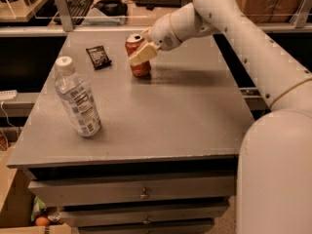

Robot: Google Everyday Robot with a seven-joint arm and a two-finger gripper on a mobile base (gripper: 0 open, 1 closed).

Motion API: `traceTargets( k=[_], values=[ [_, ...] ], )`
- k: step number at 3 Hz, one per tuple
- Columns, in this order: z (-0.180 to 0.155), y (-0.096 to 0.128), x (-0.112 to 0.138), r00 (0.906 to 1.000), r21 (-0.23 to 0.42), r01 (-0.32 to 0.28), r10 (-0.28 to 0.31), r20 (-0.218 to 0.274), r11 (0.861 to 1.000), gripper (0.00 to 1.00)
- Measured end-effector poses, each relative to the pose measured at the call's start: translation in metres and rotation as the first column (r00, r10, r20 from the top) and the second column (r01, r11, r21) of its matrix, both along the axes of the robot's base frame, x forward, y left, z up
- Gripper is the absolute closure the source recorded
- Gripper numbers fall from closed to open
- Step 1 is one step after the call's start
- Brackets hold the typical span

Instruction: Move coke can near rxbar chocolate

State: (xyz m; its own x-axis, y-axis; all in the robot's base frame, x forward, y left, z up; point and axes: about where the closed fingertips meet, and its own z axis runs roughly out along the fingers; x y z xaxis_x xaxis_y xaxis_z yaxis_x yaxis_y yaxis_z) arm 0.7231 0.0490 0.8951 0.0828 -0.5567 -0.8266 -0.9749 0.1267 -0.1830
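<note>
end effector (142,50): at the far middle of the surface, reaching in from the right on the white arm (253,48); clamped on the coke can, with one pale finger (141,55) lying across the can's front.
coke can (141,68): red with a silver top, roughly upright in the grasp (whether its base touches the surface, I cannot tell).
rxbar chocolate (99,56): flat black wrapper lying on the surface to the left of the coke can, near it but apart.
bottle (77,99): clear plastic with a white cap and a printed label, standing upright, at the left front, well apart from the coke can.
surface (170,116): grey top of a cabinet with drawers.
keyboard (78,1): on the desk behind, far left.
</note>
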Motion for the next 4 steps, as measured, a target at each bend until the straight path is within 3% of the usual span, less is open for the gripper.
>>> traceTargets(
  k=[1, 3, 4],
  values=[
    [-0.007, 0.051, 0.012, 0.9982, 0.027, -0.059, 0.06, -0.007, 0.998, 1.0],
    [-0.002, 0.066, 0.026, 0.9985, 0.049, -0.055, 0.054, 0.012, 0.997, 1.0],
    [0.005, 0.068, 0.041, 0.9992, 0.11, -0.026, 0.022, 0.035, 0.994, 1.0]
  ],
)
